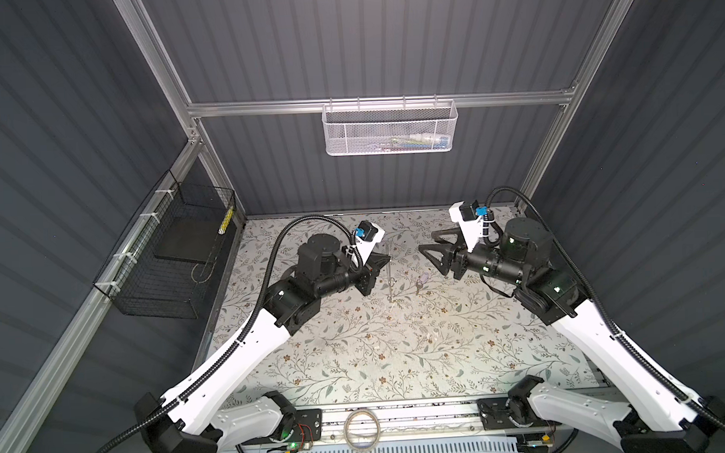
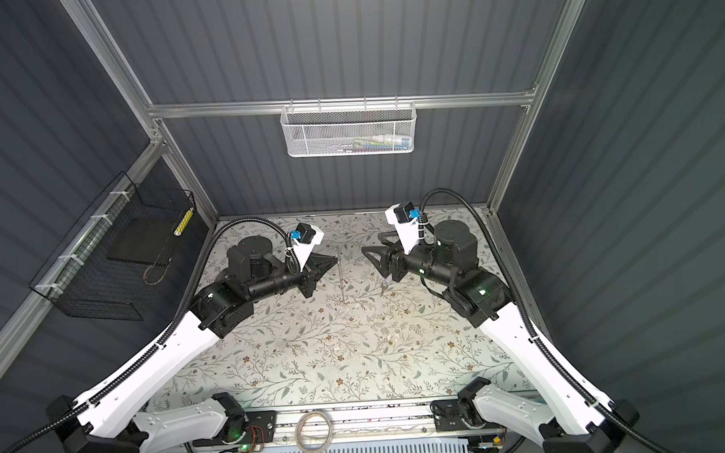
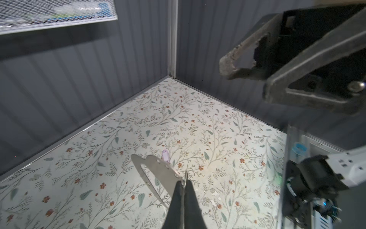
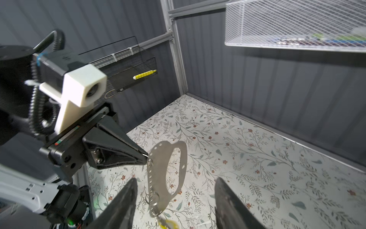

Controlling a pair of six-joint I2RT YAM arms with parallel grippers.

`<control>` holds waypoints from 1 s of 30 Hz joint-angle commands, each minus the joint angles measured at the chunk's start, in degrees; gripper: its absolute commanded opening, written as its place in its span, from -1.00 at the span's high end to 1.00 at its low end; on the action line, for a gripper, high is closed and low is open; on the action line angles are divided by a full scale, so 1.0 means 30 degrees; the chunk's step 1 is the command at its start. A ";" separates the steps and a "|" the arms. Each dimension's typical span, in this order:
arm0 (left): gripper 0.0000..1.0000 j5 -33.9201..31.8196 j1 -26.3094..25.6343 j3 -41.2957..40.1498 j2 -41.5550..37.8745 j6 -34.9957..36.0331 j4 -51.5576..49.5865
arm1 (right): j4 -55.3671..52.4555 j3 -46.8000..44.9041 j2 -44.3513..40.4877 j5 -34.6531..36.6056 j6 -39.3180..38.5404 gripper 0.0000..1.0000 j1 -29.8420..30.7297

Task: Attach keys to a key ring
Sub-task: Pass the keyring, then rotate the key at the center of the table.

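Pinched at one edge by the shut fingers of the left gripper (image 4: 146,156), clear of the worktop (image 1: 378,359): key ring (image 4: 184,158), long axis hanging downward, yellow key (image 4: 168,225) dangling at its low end. Spread wide and empty, facing the ring, near but not touching: fingers of the right gripper (image 1: 427,240). Flat on the floral worktop, below and nearest the right gripper: lilac key (image 1: 423,278). Expect a downward reach. Grey ribbed walls (image 1: 367,49) all round.
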 commanded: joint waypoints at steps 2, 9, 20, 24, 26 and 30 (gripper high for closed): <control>1.00 -0.5934 -0.1552 -0.0829 -0.0284 -0.1049 0.2131 | -0.0688 -0.0968 0.0219 0.2099 0.1842 -0.26 -0.0051; 1.00 -1.0576 -0.2534 0.2378 0.3123 -0.5834 -0.2936 | -0.1099 -0.1932 0.0556 0.3359 0.3949 -0.19 -0.0042; 1.00 -0.9529 -0.2524 0.6306 0.5891 -0.9827 -0.7791 | -0.3332 -0.2543 0.1099 0.6019 0.5201 -0.23 0.0024; 1.00 -0.9220 -0.2517 0.7376 0.6698 -0.9953 -0.8923 | -0.4233 -0.2251 0.2302 0.6408 0.5212 -0.19 0.0016; 1.00 -0.9169 -0.2519 0.7656 0.6908 -1.0066 -0.9258 | -0.4457 -0.2171 0.2723 0.6818 0.5317 -0.17 0.0014; 1.00 -0.9054 -0.2519 0.8311 0.7379 -1.0133 -1.0054 | -0.5080 -0.1812 0.3634 0.7065 0.5488 -0.16 0.0012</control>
